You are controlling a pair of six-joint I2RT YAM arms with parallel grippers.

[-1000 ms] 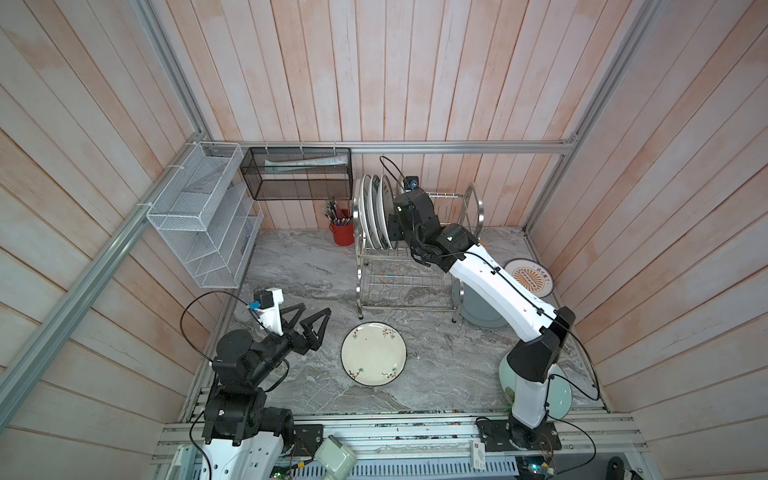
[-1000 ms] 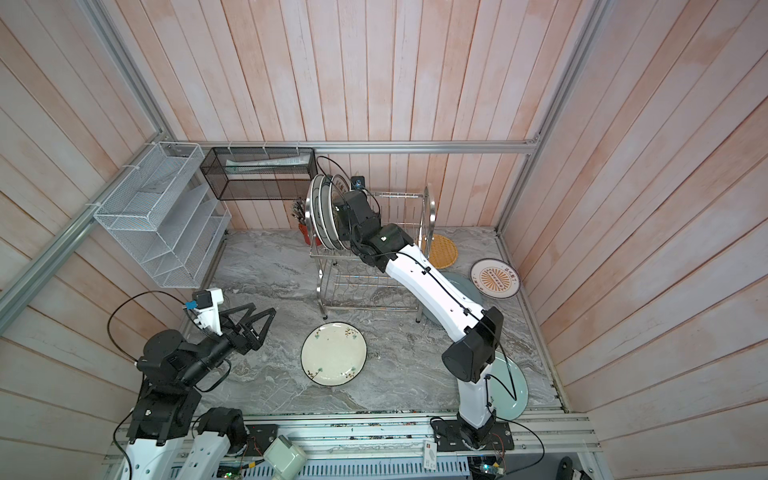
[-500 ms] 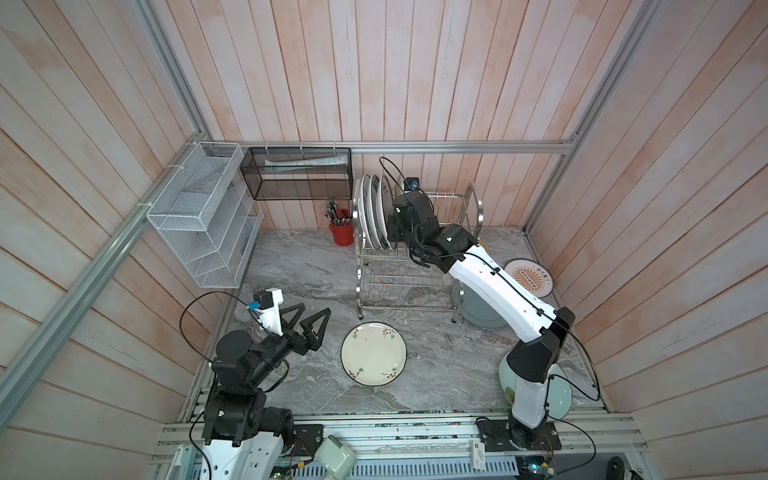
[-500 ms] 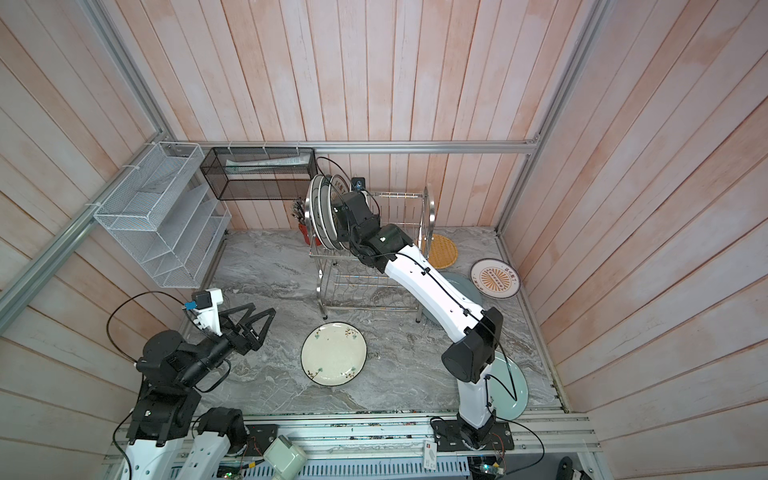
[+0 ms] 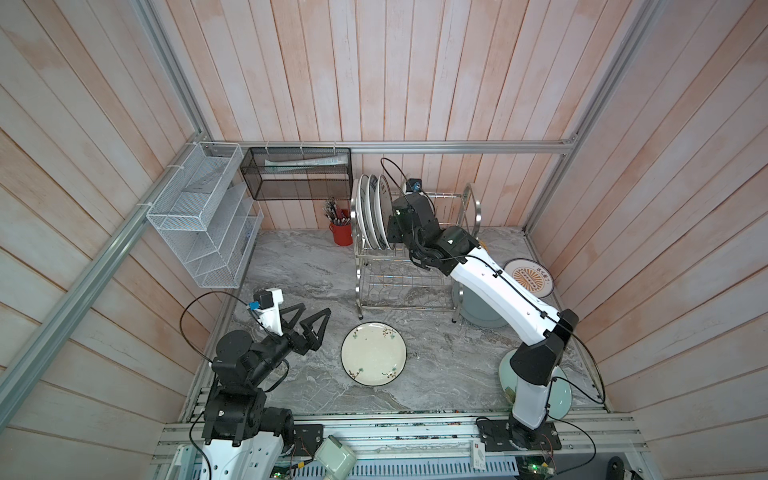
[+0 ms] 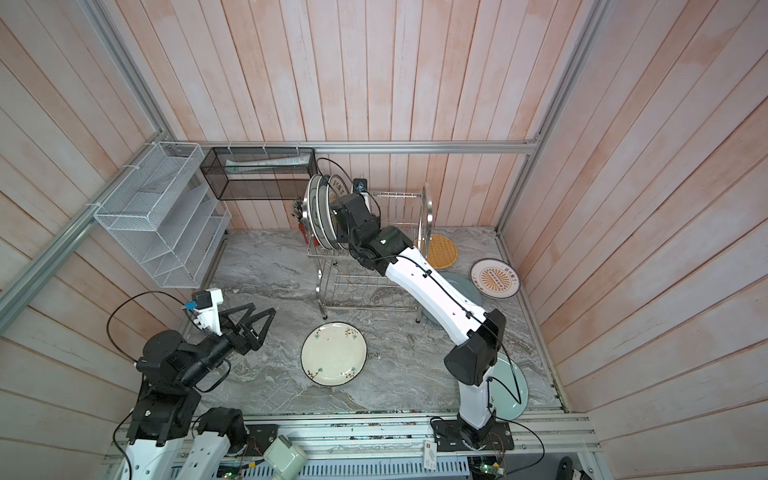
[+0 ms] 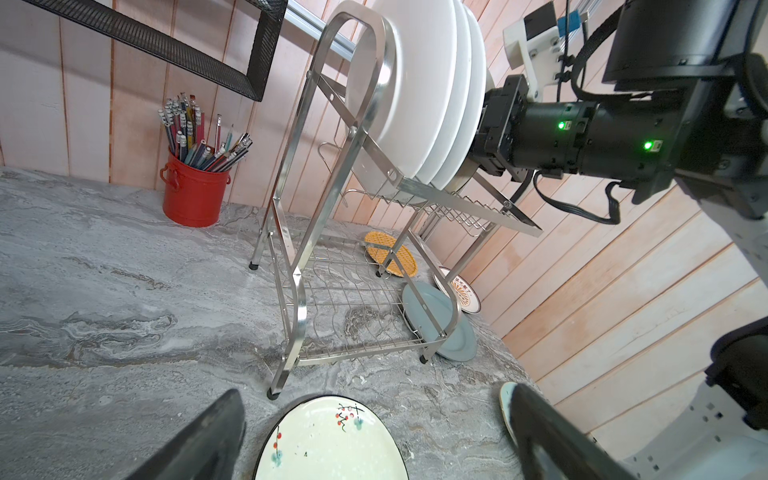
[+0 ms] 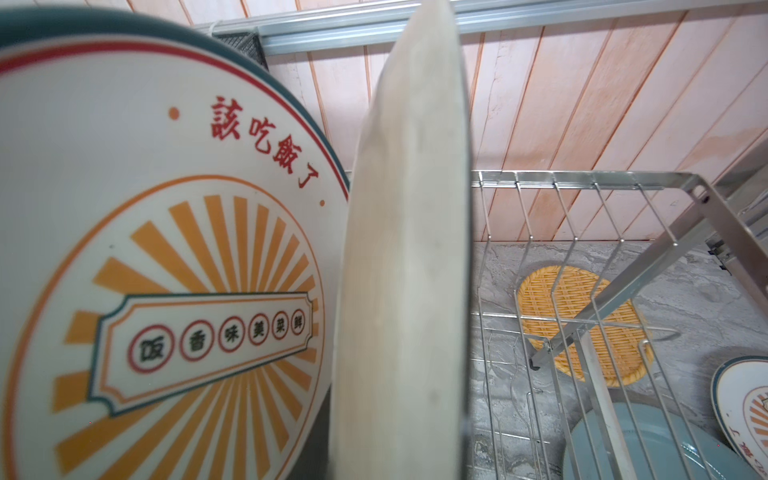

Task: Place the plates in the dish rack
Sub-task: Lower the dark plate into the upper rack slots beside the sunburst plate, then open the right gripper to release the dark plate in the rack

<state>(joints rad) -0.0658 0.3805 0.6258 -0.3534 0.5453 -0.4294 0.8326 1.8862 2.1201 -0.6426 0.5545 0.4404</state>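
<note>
Moved: nothing; right pincer point(image 7: 484, 139) stays at the dish rack point(image 5: 358, 274), cannot tell its grip.
Left pincer point(image 5: 314, 309): wide open, empty.
Plates: sunburst plate point(image 8: 166, 270) and cream plate point(image 8: 403, 270) stand upright.

right jaws: hidden among racked plates point(image 5: 374, 216) | pale green plate point(image 6: 505, 386): half under right arm point(image 6: 473, 357)

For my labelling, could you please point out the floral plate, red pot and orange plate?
floral plate point(image 5: 373, 354), in a top view, on its bare cream middle.
red pot point(image 7: 193, 195), in the left wrist view, on its front wall.
orange plate point(image 6: 444, 251), in a top view, on its woven face.
</note>
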